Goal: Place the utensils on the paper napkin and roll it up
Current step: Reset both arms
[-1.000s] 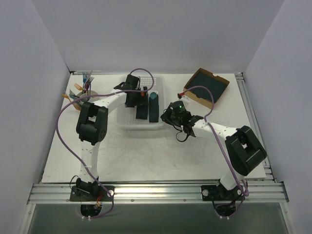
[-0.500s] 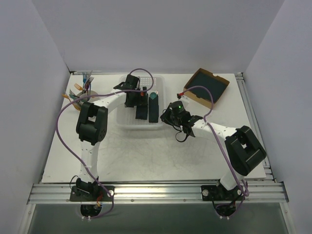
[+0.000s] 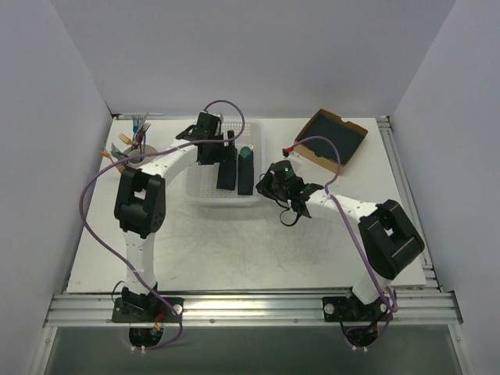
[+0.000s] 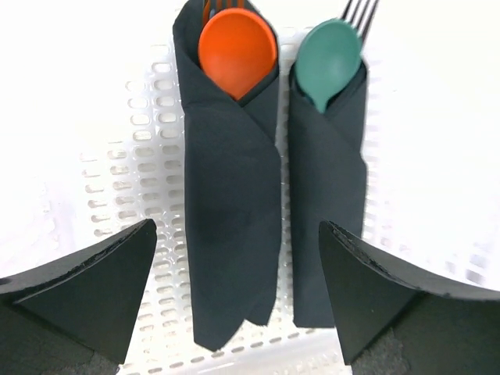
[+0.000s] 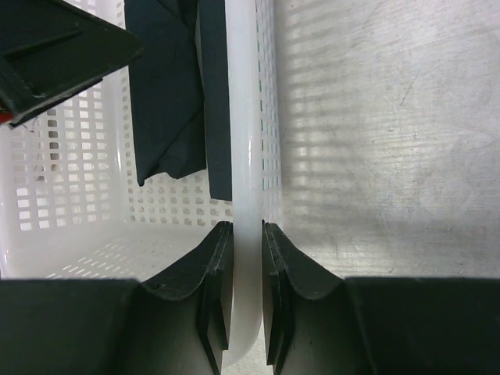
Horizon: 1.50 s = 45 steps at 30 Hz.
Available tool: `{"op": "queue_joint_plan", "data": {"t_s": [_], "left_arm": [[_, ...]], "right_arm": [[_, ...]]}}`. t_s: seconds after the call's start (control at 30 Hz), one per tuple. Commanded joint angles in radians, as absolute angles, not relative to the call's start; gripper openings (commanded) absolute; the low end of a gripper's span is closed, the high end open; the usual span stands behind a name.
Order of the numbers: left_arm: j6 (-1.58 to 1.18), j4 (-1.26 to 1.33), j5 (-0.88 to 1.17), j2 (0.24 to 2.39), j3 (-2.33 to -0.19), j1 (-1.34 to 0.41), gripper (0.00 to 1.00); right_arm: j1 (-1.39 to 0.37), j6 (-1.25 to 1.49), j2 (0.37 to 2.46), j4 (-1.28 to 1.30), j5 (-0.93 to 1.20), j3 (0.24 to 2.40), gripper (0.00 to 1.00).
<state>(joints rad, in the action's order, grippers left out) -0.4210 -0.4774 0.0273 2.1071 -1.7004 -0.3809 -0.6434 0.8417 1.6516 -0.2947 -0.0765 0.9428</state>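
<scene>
Paper napkin: the near-black paper napkin lies rolled into a narrow bundle, its flaps folded over one another in a V below the open top end.
Orange spoon: the bowl of an orange spoon shows at the roll's open end, with orange fork tines just visible behind it at the edge of the left wrist view.
Location: the roll lies flat in a white perforated basket at the middle rear of the table, on the left of the two rolls inside.
Second roll: a second roll of the same dark paper lies just beside it and parallel, showing a teal spoon and dark tines.
Left claw: the left claw hangs over the basket with jaws spread wide, one to each side of the orange-tipped roll, touching neither roll.
Right claw: the right claw pinches the basket's right wall between its narrow jaws.
Rear right: a cardboard box holds a stack of dark sheets, well apart from the basket.
Rear left: a cutlery holder bristles with coloured pieces.
</scene>
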Motion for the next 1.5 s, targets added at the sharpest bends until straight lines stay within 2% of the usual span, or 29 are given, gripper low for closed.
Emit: {"op": "queue_joint_plan", "data": {"t_s": [0.0,0.07,0.1,0.13,0.17,0.2,0.37,0.4,0.43,0.7,1.1,1.47], "left_arm": [[-0.407,-0.495,0.032,2.023,-1.718,-0.387,0.94],[-0.408,-0.500,0.017,2.002,-1.712,-0.390,0.94],[-0.408,-0.502,0.014,1.976,-1.698,-0.390,0.94],[-0.416,-0.497,0.006,1.915,-1.663,-0.390,0.94],[-0.416,-0.497,0.008,1.914,-1.663,-0.390,0.94],[-0.417,-0.497,-0.017,1.898,-1.654,-0.390,0.94],[-0.425,-0.491,-0.038,1.764,-1.576,-0.390,0.94],[-0.425,-0.483,-0.047,1.719,-1.560,-0.390,0.94],[-0.425,-0.477,-0.055,1.697,-1.545,-0.390,0.94],[-0.442,-0.453,-0.127,1.398,-1.338,-0.388,0.94],[-0.482,-0.377,-0.113,0.769,-0.911,-0.385,0.94],[-0.518,-0.351,-0.156,0.424,-0.683,-0.385,0.94]], "right_arm": [[-0.652,0.842,1.675,-0.250,-0.138,0.968,0.18],[-0.652,0.842,1.677,-0.250,-0.141,0.968,0.21],[-0.652,0.839,1.675,-0.252,-0.141,0.968,0.25],[-0.652,0.833,1.675,-0.258,-0.132,0.972,0.37],[-0.652,0.833,1.675,-0.258,-0.132,0.974,0.37],[-0.652,0.830,1.674,-0.259,-0.130,0.974,0.48],[-0.652,0.786,1.629,-0.244,-0.159,0.992,0.83],[-0.652,0.776,1.620,-0.238,-0.164,1.003,0.97],[-0.652,0.767,1.600,-0.236,-0.163,1.005,1.00],[-0.657,0.620,1.457,-0.186,-0.218,1.008,1.00],[-0.655,0.449,0.985,-0.123,-0.233,0.818,1.00],[-0.653,0.436,0.815,-0.095,-0.271,0.732,1.00]]}}
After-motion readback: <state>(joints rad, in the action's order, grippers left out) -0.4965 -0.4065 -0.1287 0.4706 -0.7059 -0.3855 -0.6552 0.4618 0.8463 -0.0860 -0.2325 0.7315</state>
